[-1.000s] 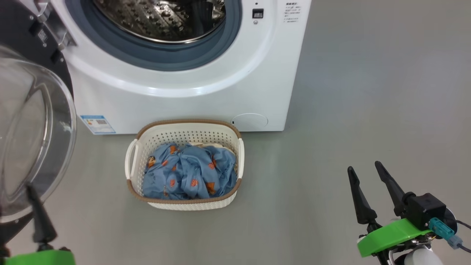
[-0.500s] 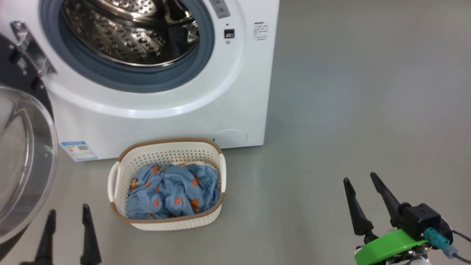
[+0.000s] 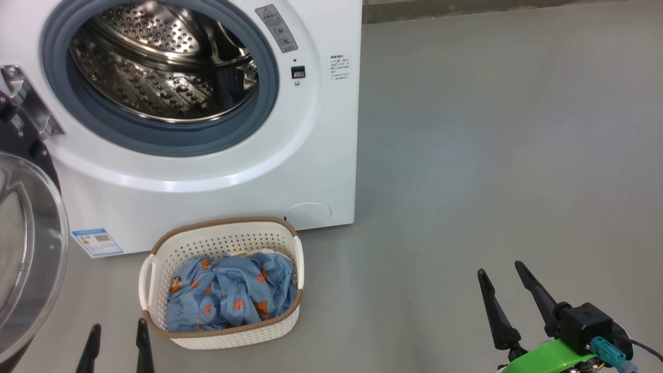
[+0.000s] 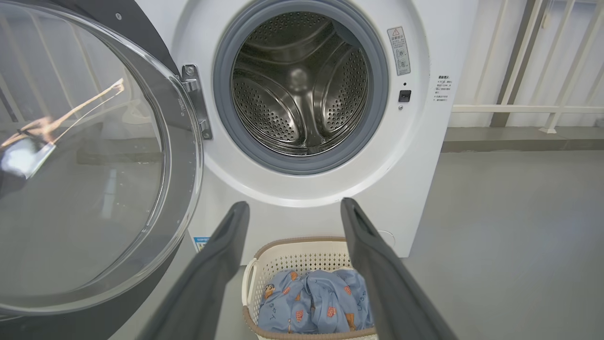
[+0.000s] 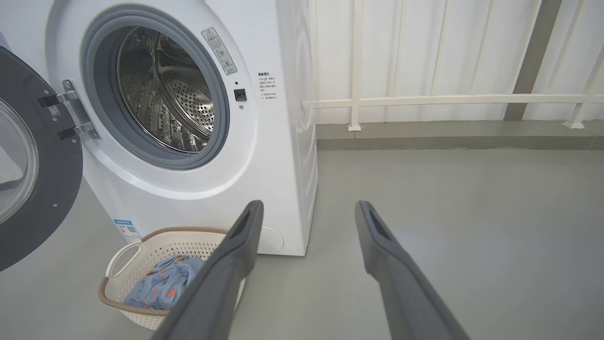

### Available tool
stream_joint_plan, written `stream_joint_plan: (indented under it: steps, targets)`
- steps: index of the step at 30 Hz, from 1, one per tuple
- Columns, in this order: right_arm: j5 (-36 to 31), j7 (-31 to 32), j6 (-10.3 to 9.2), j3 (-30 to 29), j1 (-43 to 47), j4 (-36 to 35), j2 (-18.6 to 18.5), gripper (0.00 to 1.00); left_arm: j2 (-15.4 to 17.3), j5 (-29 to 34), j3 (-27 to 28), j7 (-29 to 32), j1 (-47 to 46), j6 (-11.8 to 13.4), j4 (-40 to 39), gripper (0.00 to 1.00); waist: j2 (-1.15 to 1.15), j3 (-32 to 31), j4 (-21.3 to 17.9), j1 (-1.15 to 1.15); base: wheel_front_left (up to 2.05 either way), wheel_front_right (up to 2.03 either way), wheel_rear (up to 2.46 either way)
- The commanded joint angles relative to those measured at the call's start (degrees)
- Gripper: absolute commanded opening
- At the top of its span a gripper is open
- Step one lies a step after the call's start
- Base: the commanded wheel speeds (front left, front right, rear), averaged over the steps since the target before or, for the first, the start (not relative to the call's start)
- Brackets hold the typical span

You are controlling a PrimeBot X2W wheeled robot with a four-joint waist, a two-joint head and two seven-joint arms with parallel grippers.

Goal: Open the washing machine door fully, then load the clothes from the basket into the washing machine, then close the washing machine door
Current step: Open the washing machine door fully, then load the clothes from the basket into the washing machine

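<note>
My head has tilted up; things unmoved. The round black-rimmed glass door (image 3: pixel 28 248) hangs wide, left. The blue patterned clothes (image 3: pixel 228 296) lie in the cream perforated basket (image 3: pixel 222 224) before the white washer (image 3: pixel 326 155). Both my jaws apart, empty: loading comes next, I judge.

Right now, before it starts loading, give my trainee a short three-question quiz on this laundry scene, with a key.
1. True or false: the washing machine door stands open.
2. The clothes in the basket are mostly: A red, B light blue, C black?
3. Fill the gap: the jaws of the right gripper stand ____, holding nothing.
Key: 1 true; 2 B; 3 open.
</note>
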Motion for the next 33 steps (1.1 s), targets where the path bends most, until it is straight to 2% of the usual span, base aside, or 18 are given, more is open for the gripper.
stream_joint_plan:
  steps: [1,13,33]
  targets:
    - [-0.5,-0.7,0.09,1.3,-0.4,-1.7,-0.1,1.00,0.9,0.3,1.5,-0.3,-0.8,-0.3,-1.6,1.00,0.00,-0.2,-0.2,0.00,0.00,0.00,0.00]
    - [-1.8,-0.7,0.09,0.5,0.3,-2.1,0.3,1.00,0.9,0.2,-0.8,-0.3,0.2,0.5,-1.4,1.00,0.00,-0.9,0.1,0.00,0.00,0.00,0.00]
    - [-2.1,-0.7,0.09,-0.3,0.4,-2.3,0.8,1.00,0.9,-0.1,-0.5,-0.3,-0.1,0.6,-0.6,1.00,0.00,-0.5,1.0,0.00,0.04,-0.04,0.00]
